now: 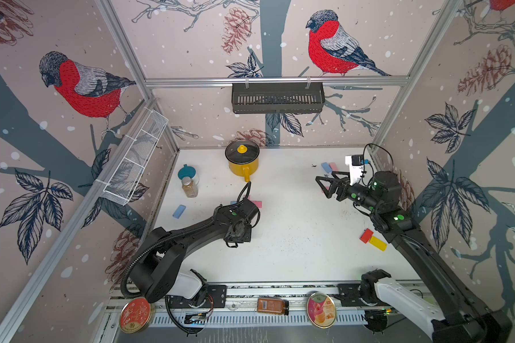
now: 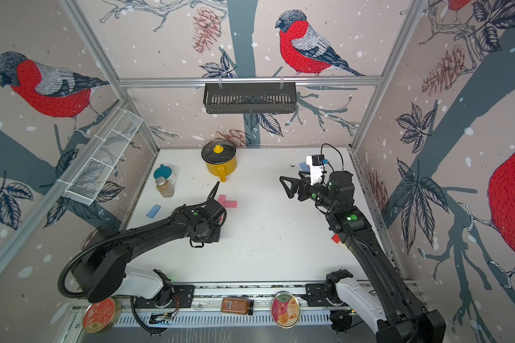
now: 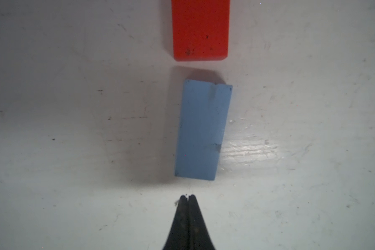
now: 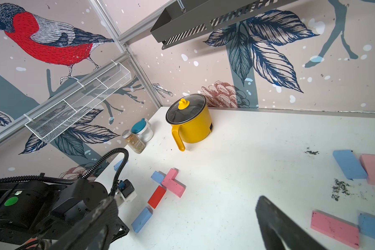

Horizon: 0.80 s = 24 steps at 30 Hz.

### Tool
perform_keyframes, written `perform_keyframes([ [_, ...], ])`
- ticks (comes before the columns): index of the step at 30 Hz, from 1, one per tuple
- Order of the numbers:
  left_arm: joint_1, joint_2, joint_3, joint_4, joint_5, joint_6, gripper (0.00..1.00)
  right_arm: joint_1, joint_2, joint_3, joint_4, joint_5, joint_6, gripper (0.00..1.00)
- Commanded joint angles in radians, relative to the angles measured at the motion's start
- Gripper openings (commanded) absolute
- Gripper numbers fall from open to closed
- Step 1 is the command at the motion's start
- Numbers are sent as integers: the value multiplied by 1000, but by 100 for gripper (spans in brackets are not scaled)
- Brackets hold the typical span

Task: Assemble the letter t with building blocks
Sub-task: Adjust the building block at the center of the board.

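Left gripper (image 3: 187, 197) pinched shut, empty, at the foot of the block T
The building blocks (image 4: 173, 184) lie before the yellow pot (image 4: 191, 121), by its handle. The closed tips stop just short of the blue block (image 3: 204, 129) farthest from the pot. Right gripper (image 1: 321, 187) gapes wide, holding nothing.

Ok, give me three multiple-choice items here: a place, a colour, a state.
1. The yellow pot stands: A near the back wall; B on the front rail; C in the wire basket.
2. The block just ahead of the left gripper is: A pink; B blue; C yellow.
3. The right gripper is: A shut on a brick; B shut on the pot's lid; C open and empty.
Key: 1 A, it stands close to that wall; 2 B, the left wrist view shows blue; 3 C, its fingers stand apart with nothing between.
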Motion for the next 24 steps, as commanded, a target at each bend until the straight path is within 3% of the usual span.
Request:
perform_keyframes([
  [1, -3, 19, -4, 31, 14, 1, 0, 1, -5, 4, 8, 9, -16, 100],
  [24, -2, 87, 10, 74, 15, 6, 0, 7, -13, 1, 4, 21, -26, 100],
])
